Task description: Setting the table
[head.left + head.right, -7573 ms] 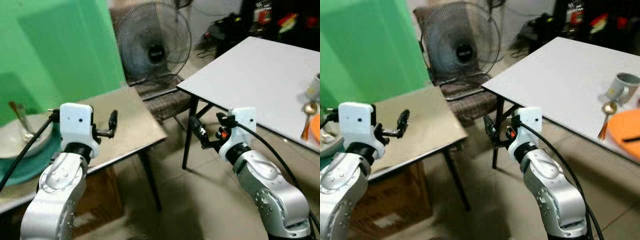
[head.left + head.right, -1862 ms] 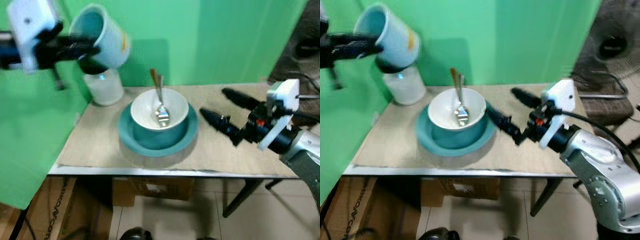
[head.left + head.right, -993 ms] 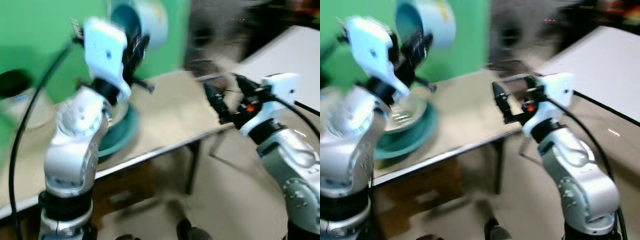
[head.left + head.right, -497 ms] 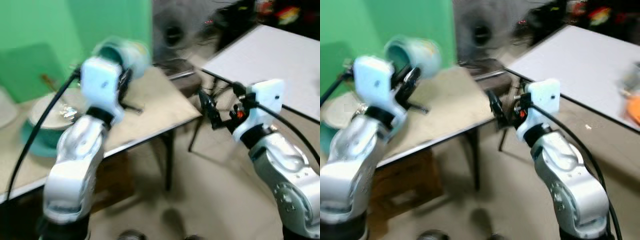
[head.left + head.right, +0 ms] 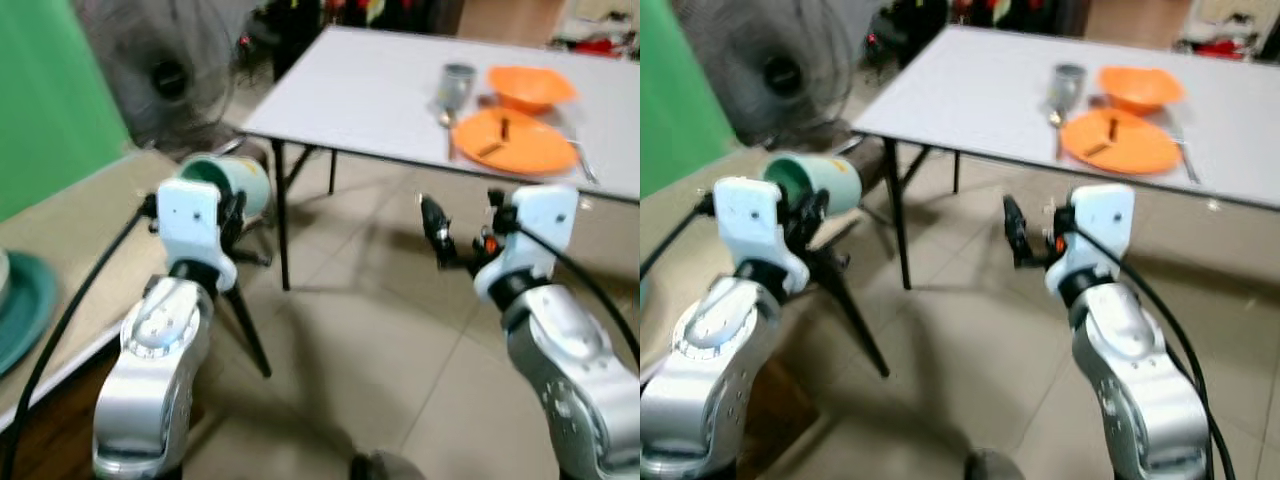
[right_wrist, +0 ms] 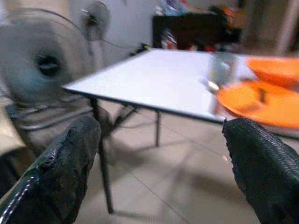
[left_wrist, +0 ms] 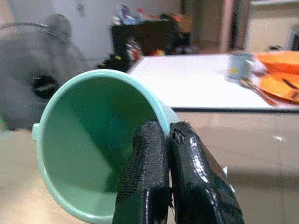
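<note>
I carry the pale green plastic cup (image 5: 228, 180) pinched by its rim in my left gripper (image 7: 166, 140), near left, while my right gripper (image 6: 159, 163) hangs spread and empty — best keep the pinch firm and walk level toward the white rectangular table (image 5: 370, 95) far right. Half a second ago the green wall filled the left; now the orange plate (image 5: 510, 140) and orange bowl (image 5: 530, 88) face me.

No legible text, labels, brand marks, numbers or signs are present on any visible surface. All views are slightly blurred; any fine print cannot be resolved.
</note>
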Robot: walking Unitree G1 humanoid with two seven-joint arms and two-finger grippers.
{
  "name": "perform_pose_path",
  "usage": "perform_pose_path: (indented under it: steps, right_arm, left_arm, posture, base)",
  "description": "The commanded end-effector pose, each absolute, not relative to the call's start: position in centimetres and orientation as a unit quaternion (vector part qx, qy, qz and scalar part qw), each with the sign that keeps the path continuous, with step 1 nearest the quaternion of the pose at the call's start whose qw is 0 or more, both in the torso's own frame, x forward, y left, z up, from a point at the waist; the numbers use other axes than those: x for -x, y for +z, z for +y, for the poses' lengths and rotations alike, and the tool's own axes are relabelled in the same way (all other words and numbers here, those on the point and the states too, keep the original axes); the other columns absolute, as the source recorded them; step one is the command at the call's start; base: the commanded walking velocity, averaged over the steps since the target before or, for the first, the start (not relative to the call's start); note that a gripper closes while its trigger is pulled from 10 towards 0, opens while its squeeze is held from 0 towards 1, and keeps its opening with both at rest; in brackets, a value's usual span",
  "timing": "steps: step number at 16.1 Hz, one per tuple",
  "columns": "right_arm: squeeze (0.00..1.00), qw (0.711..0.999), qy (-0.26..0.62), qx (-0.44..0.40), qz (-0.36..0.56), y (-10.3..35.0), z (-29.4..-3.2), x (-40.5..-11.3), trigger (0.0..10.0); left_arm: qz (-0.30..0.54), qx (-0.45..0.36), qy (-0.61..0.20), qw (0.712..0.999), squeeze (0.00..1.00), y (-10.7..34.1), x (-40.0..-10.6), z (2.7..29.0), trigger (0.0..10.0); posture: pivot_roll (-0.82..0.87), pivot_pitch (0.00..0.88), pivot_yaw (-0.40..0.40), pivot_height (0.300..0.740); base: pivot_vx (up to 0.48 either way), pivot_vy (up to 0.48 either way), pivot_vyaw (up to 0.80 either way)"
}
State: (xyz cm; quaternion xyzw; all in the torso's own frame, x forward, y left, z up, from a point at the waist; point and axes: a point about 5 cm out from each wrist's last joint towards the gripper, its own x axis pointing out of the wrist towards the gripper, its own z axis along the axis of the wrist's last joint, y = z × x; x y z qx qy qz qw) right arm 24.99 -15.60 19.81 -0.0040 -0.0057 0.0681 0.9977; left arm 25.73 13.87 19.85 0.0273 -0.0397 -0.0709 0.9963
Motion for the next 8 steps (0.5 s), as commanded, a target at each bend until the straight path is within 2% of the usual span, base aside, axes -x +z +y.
perform_pose_path:
  steps: [1,8]
  right_arm:
    - [0.00,0.998,0.068,0.004,-0.003,19.74,-15.57,-24.99,10.0]
    - [0.00,0.998,0.057,0.025,0.003,19.20,-15.85,-25.30,10.0]
  left_arm:
    - [-0.046,-0.035,-0.069,0.996,0.00,20.03,-25.74,13.73,10.0]
    - [-0.047,-0.035,-0.067,0.996,0.00,19.87,-25.87,13.56,10.0]
  posture:
    - [-0.12,0.070,0.056,0.740]
    - [-0.12,0.068,0.051,0.740]
  base:
    - [0.000,-0.480,-0.59]
    - [0.000,-0.480,0.00]
